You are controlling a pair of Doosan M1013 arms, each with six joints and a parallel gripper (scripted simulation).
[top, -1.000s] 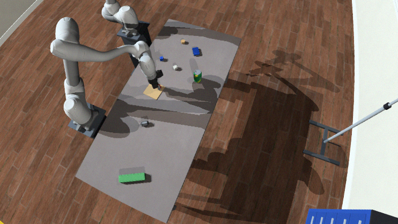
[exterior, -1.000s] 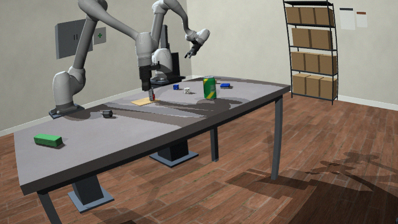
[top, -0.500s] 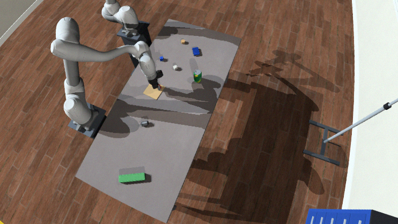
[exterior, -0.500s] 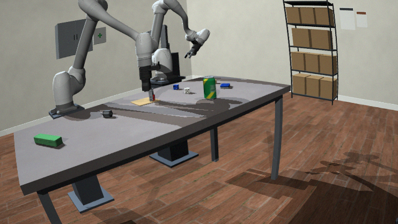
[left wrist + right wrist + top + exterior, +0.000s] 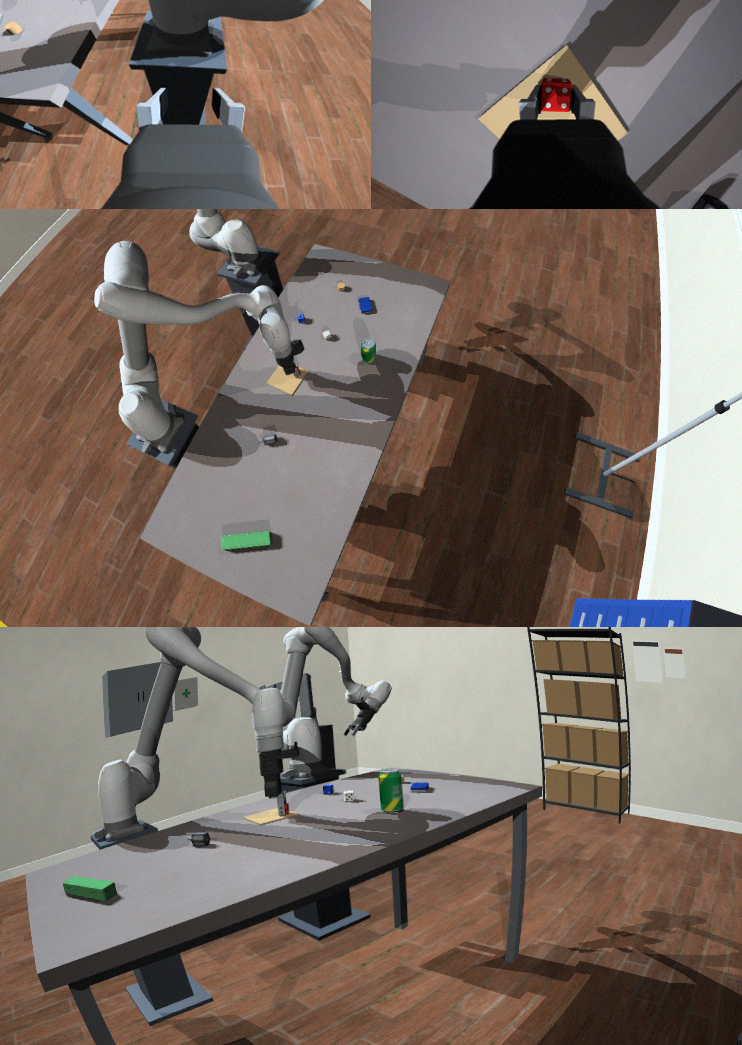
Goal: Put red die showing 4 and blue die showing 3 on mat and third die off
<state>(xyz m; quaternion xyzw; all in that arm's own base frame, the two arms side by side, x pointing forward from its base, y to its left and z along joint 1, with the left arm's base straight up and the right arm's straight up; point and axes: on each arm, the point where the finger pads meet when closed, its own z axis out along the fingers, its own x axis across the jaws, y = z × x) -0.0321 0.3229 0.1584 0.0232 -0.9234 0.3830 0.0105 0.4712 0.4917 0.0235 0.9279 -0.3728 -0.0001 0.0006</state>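
Red die: four up, blue still to do

Right gripper point(image 5: 294, 371) point(image 5: 283, 805) point(image 5: 556, 93) clasps the red die point(image 5: 298, 369) point(image 5: 286, 808) point(image 5: 556, 96) at the mat point(image 5: 282, 383) point(image 5: 258, 817) point(image 5: 513, 110). Toward the desk's arm-side edge, blue die point(image 5: 301, 318) point(image 5: 328, 789) waits off it — white die point(image 5: 327, 334) point(image 5: 348, 795) too. Left gripper point(image 5: 351, 730) point(image 5: 190, 100) gapes, empty.
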